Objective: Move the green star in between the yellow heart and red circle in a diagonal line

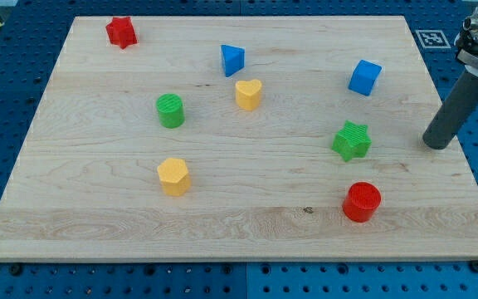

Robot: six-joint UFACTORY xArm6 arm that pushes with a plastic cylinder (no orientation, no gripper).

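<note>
The green star [352, 140] lies right of the board's middle. The yellow heart [249, 94] is up and to its left, near the top middle. The red circle [362, 202] lies just below the star, near the bottom right. My tip [437, 145] rests on the board near its right edge, level with the green star and well to its right, apart from every block.
A wooden board [239, 241] carries the blocks. A blue triangle [232, 60] sits above the heart, a blue cube [364, 77] at upper right, a red star [121, 32] at top left, a green circle [171, 110] and a yellow hexagon [173, 177] at left.
</note>
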